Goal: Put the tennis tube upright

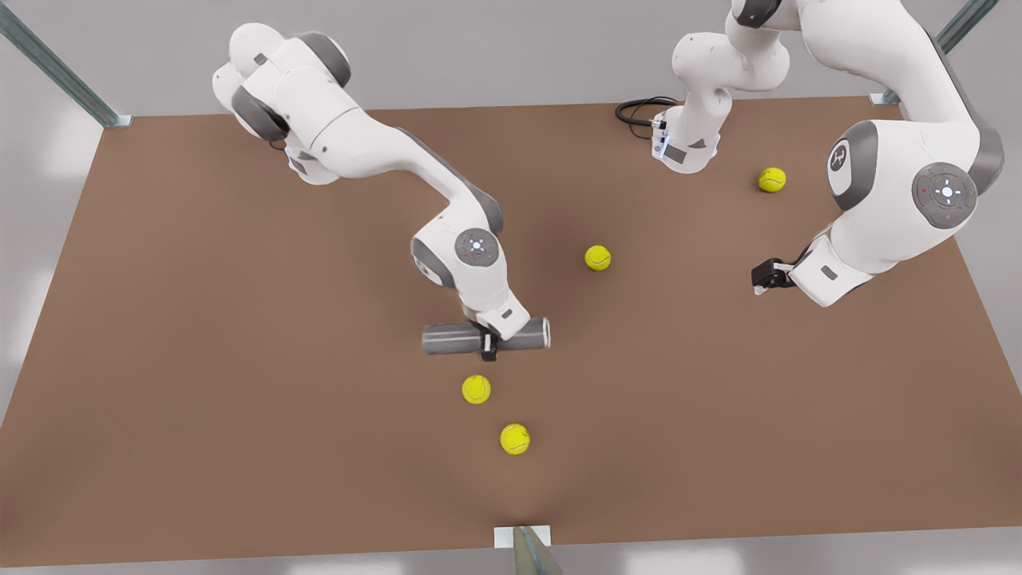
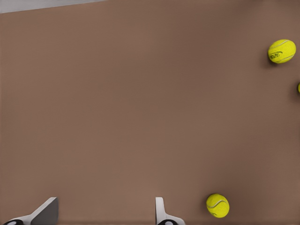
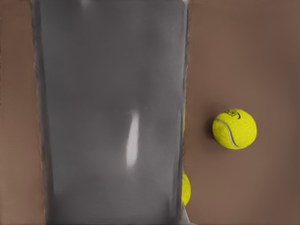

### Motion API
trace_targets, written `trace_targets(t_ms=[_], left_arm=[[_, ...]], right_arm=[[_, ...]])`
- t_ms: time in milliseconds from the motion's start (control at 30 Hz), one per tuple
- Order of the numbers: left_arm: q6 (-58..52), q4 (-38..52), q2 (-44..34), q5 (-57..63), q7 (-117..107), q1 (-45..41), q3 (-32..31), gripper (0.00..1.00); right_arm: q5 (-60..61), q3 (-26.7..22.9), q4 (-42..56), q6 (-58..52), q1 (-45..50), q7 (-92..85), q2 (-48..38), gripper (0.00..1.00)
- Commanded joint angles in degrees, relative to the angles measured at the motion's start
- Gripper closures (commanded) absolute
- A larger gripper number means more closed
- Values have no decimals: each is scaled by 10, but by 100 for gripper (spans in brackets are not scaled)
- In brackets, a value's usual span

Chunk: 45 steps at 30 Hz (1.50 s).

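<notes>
Glossy grey tube (image 1: 455,339), matt tabletop (image 1: 239,359)

Your left claw (image 2: 107,212) hangs over bare brown worktop (image 2: 131,103), its two pale fingertips (image 2: 46,212) spread well apart with nothing between them. One tennis ball (image 2: 217,205) sits just beside the nearer fingertip. A second tennis ball (image 2: 281,51) lies well off, and a sliver of a third ball (image 2: 298,87) peeks in near it.

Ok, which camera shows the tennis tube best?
The front view: the whole tube lies flat, silvery rim toward the picture's right, right gripper at its middle. The right wrist view gives a close grey wall.
</notes>
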Motion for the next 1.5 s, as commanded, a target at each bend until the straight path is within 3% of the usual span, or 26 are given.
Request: trace_targets(t_ms=[0, 167, 200, 267, 433, 467, 533, 633, 667, 700, 733, 800, 900, 1467], left_arm=[[0, 0, -1, 0, 0, 0, 0, 0], [1, 0, 5, 0, 0, 0, 0, 0], [2, 0, 5, 0, 0, 0, 0, 0], [3, 0, 5, 0, 0, 0, 0, 0], [6, 0, 6, 0, 1, -1, 0, 0], [6, 0, 6, 0, 0, 0, 0, 0], [14, -14, 10, -48, 2, 8, 1, 0], [16, -89, 111, -384, 49, 61, 11, 0], [17, -100, 145, -438, 96, 64, 11, 0], [20, -113, 186, -520, 143, 64, 11, 0], [31, -115, 211, -562, 172, 63, 6, 0], [119, -167, 223, -643, 252, 61, -30, 0], [229, -196, 225, -707, 339, 48, -50, 0], [242, -181, 297, -716, 386, 36, -94, 0]], right_arm=[[-1, -2, 50, -58, 20, 32, 32, 24], [0, -25, 221, -117, 84, 61, 150, 22], [3, -25, 227, -118, 85, 62, 160, 20], [4, -26, 228, -117, 85, 63, 164, 0], [24, -31, 220, -137, 66, 67, 156, 0], [91, -26, 204, -172, 19, 70, 113, 0], [83, -37, 212, -309, 12, 79, 43, 0], [60, -83, 178, -455, -53, 308, -131, 0], [54, -103, 132, -438, -102, 336, -155, 0], [95, -95, -71, -214, -222, 336, -252, 0], [138, -37, -186, -145, -352, 342, -323, 0], [128, -31, -87, -285, -403, 371, -321, 0], [76, -31, 59, -363, -357, 401, -225, 0], [83, -31, 57, -373, -384, 400, -226, 0]])
